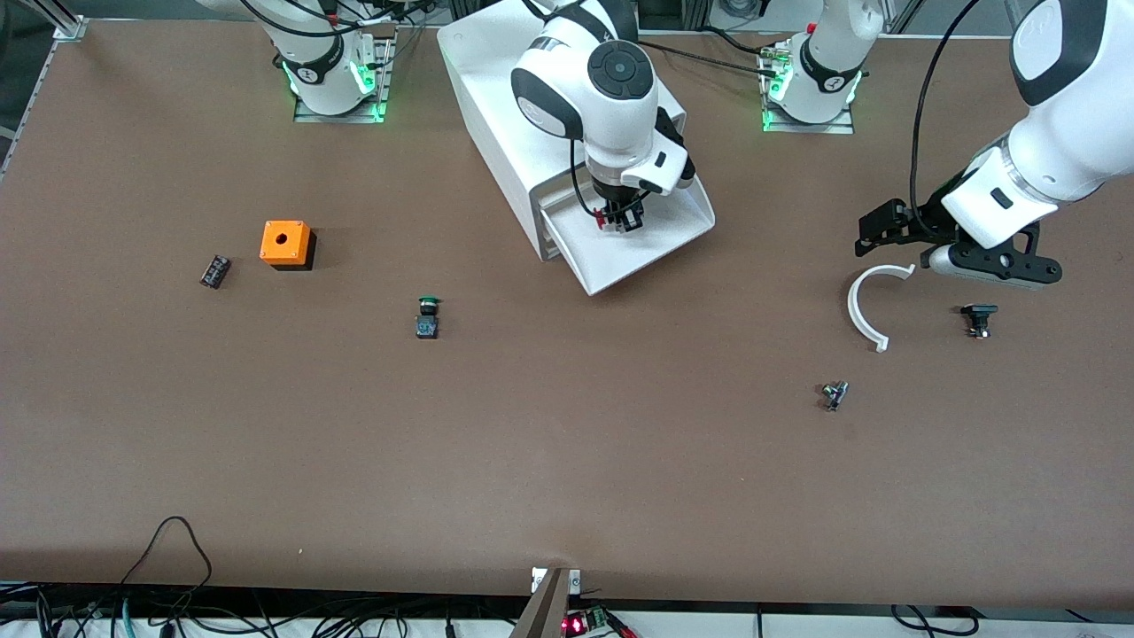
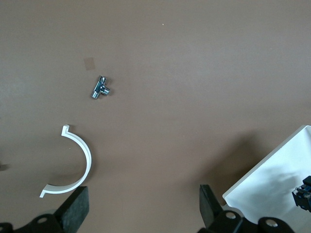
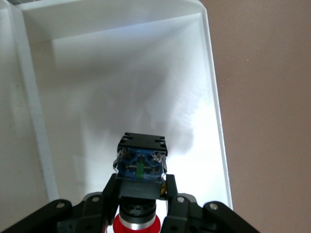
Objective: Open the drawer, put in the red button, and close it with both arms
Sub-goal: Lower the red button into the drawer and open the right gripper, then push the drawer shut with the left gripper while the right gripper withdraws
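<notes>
The white cabinet (image 1: pixel 496 106) lies mid-table with one drawer (image 1: pixel 664 244) pulled open toward the front camera. My right gripper (image 1: pixel 620 218) hangs over the open drawer, opening around the red button (image 3: pixel 138 167): red cap, black body, blue base, inside the drawer's white tray (image 3: pixel 97 97). My left gripper (image 1: pixel 895 232) is open and empty, high over the table toward the left arm's end, beside a white curved piece (image 1: pixel 866 306); its fingers (image 2: pixel 73 208) show in the left wrist view. A corner of the drawer (image 2: pixel 272 189) shows there too.
A green-capped button (image 1: pixel 428 316) lies toward the right arm's end, nearer the front camera than the cabinet. An orange box (image 1: pixel 285 244) and a small black part (image 1: pixel 214 270) lie farther that way. A metal fitting (image 1: pixel 834 394) and a black part (image 1: pixel 978 317) lie near the curved piece.
</notes>
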